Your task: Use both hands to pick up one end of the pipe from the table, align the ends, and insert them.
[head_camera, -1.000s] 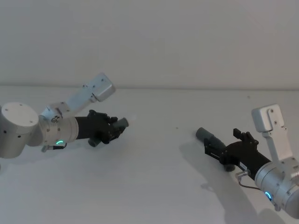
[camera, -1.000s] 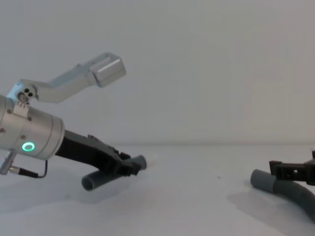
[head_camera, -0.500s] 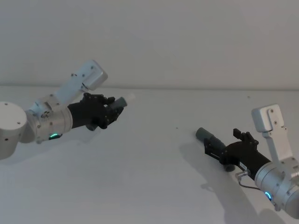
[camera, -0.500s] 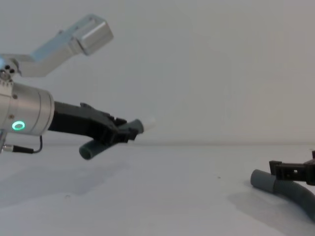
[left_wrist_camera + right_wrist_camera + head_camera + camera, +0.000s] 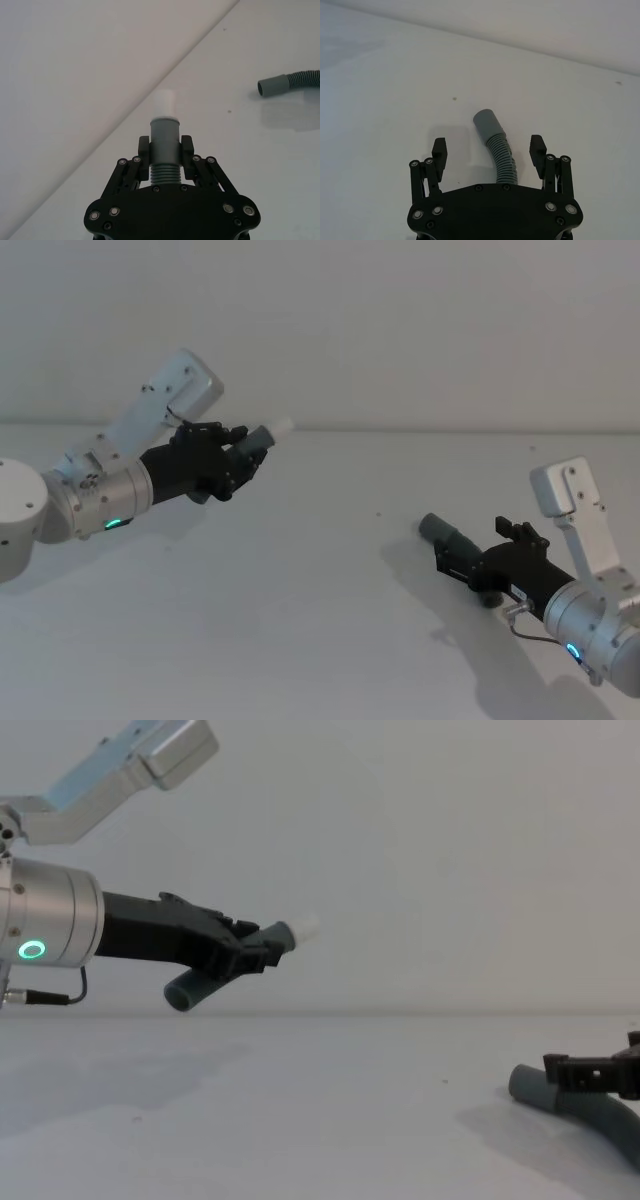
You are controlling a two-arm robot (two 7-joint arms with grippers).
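My left gripper (image 5: 236, 452) is shut on the short pipe piece (image 5: 205, 984) and holds it in the air above the left side of the table (image 5: 300, 600). Its smooth cuff with the white tip (image 5: 164, 103) sticks out past the fingers and points right; the ribbed open end hangs below the gripper (image 5: 253, 950). The long pipe piece (image 5: 501, 152) lies on the table at the right, its wide open cuff (image 5: 437, 529) pointing left. My right gripper (image 5: 488, 146) stands open, low over it, one finger on each side of the ribbed part, neither touching.
A plain white wall rises behind the table's far edge (image 5: 400, 430). A small dark speck (image 5: 379, 513) marks the table between the two arms. The long pipe's cuff (image 5: 272, 86) lies off to the left gripper's (image 5: 165, 150) side, far off.
My left gripper has lifted the short piece off the table, almost straight up, with the tip still pointing right. The right gripper has stayed open over the long piece, barely shifting.
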